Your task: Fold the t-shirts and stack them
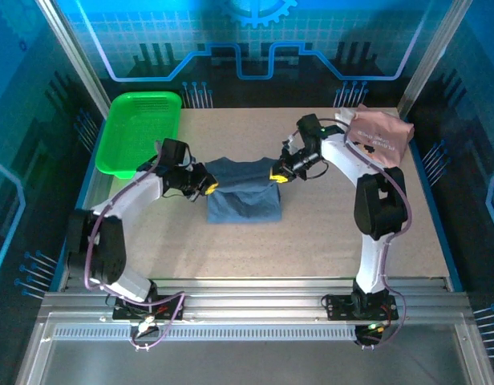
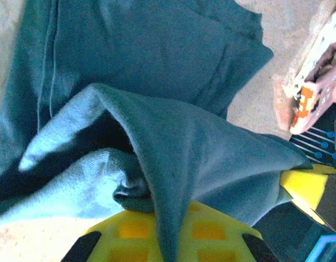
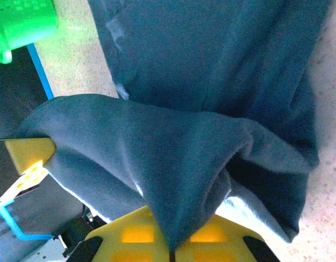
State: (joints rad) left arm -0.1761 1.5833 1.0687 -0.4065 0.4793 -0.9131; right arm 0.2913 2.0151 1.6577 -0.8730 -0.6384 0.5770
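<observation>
The slate-blue t-shirt (image 1: 243, 192) lies near the middle of the table (image 1: 311, 241). Its near part is flat on the surface and its far part is drawn up between the two arms. It is soft, light cloth that sags wherever nothing holds it, so it likely needs two grips kept level and apart to keep an edge straight. A pinch on a hem or doubled edge should hold better than one on a single layer, which could slip out.

The left tool (image 1: 208, 186) is closed on a bunched fold at the shirt's left side. In the left wrist view the cloth drapes over its yellow pads (image 2: 130, 229). The right tool (image 1: 277, 175) is likewise clamped on the shirt's right side, with a peak of cloth pinched between its fingers.

The dusty pink t-shirt (image 1: 381, 132) sits crumpled at the far right corner, well apart from the blue one. The green basket (image 1: 143, 132) stands at the far left corner.
</observation>
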